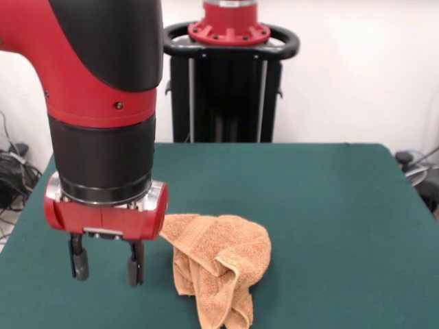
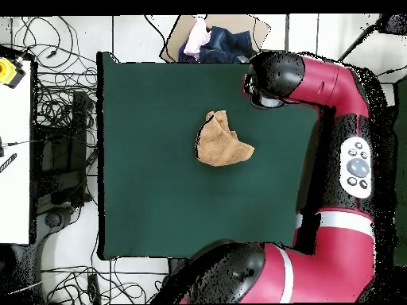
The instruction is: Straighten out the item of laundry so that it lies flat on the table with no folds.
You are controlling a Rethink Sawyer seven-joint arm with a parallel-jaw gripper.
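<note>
My arm [image 1: 103,89] is glossy red with black shells, one small screw in the red band, a silver ring below. Its tool [image 1: 106,264] has a red housing and two dark fingers [image 1: 81,264]. A grey button pad [image 2: 358,165] sits on one link.

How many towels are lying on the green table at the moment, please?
1: a crumpled orange-tan towel lies near the middle of the table, just beside the open gripper. Nothing else sits on the cloth top.

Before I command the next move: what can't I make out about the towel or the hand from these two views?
- Crumpled orange-tan terry towel: front view's bottom edge cuts off its lower tip.
- Some of the towel's edges and stripes, and any label: buried in its own folds in both views.
- Red and black hand: hidden under the arm's wrist overhead; only the front view shows it open, empty.
</note>
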